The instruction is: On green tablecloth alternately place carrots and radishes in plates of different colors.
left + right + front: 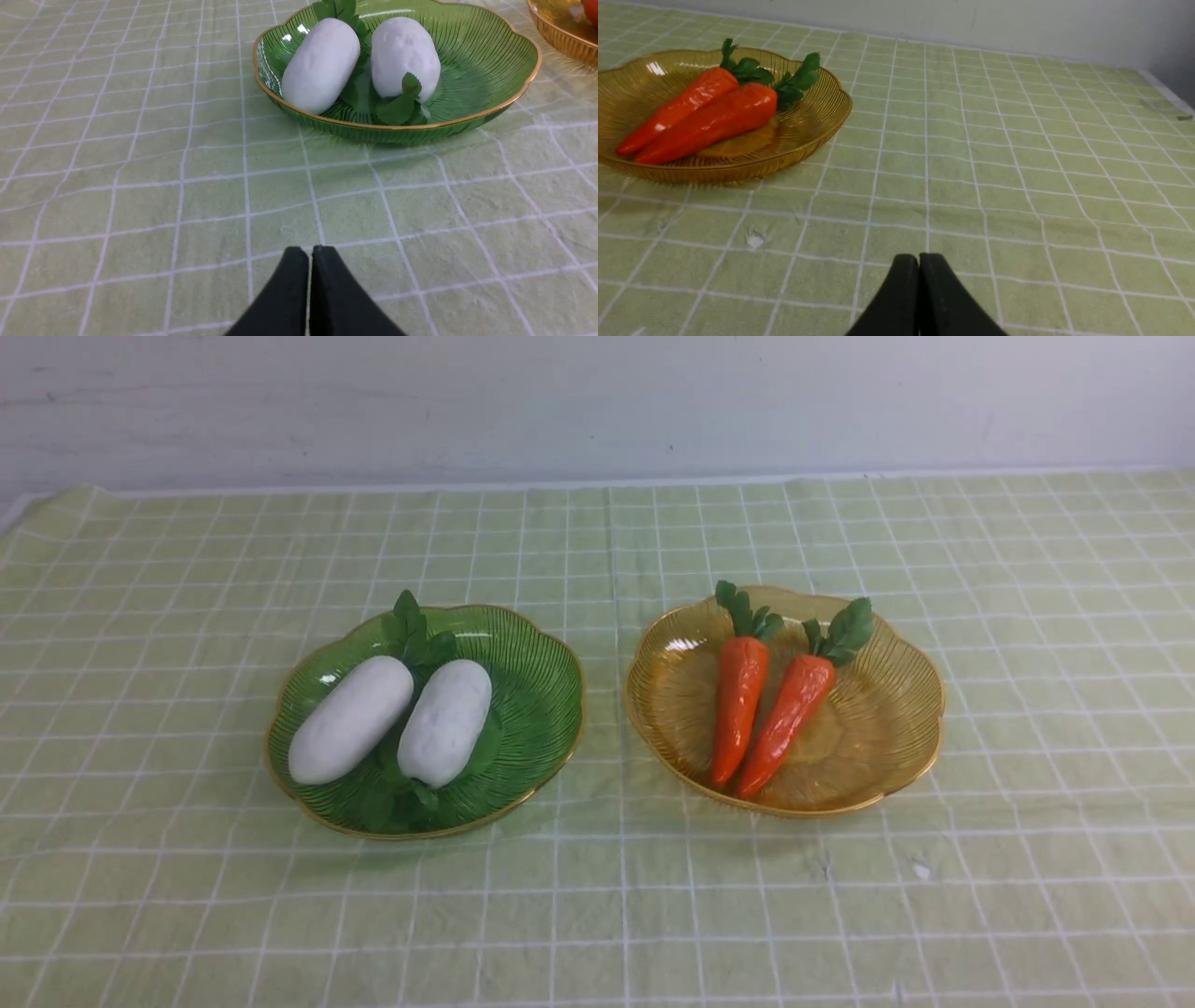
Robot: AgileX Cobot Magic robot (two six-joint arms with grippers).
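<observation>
On the green tablecloth [597, 896], both radishes [351, 719] lie in the green plate [537, 709] and both carrots [739, 709] in the amber plate [878, 728]; the left gripper [310, 254] and right gripper [919, 261] are closed, empty, above bare cloth

We see a pale yellow-green cloth [597, 896] crossed by a grid of thin white lines. The left plate [537, 709] is dark translucent green with fine radial ribs and a gold rim; its two radishes [351, 719] are matte white with green leaves. The right plate [878, 728] is amber-yellow, ribbed alike and gold-edged; its two carrots [739, 705] are glossy orange with green tops. The wall [597, 401] is off-white. Both pairs of fingers [292, 289] are black.
</observation>
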